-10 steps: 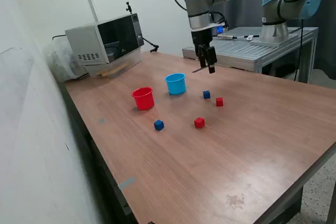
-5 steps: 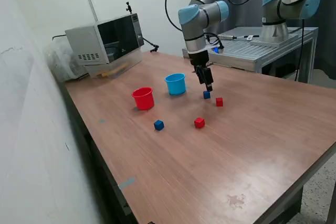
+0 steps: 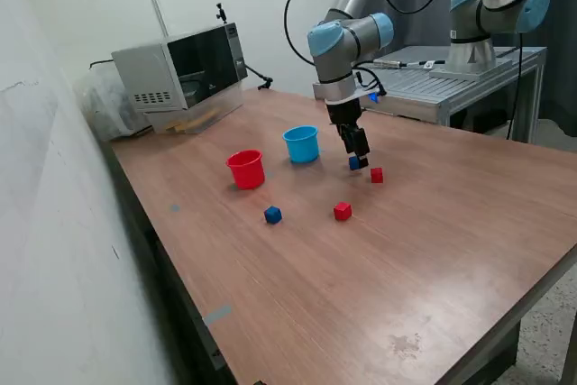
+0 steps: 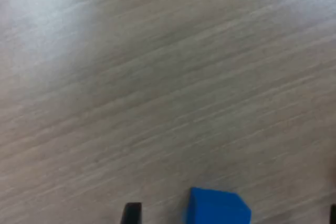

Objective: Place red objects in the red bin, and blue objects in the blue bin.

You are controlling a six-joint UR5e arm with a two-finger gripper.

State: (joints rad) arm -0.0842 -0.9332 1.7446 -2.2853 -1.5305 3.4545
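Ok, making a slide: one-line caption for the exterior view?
UR5e gripper lowered over a blue cube beside the light-blue cup on the wooden table.

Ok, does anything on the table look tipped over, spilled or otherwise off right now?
Nothing stands out. The red cup and blue cup stand upright, apart. Four cubes lie loose on the table, none in a cup yet. The gripper is low at one blue cube, as expected.

Red cup [image 3: 245, 169], light-blue cup [image 3: 302, 143] — 2 red cubes [image 3: 342, 211], dark-blue cubes [image 3: 272, 215], brown wood-grain table [image 3: 379, 277].
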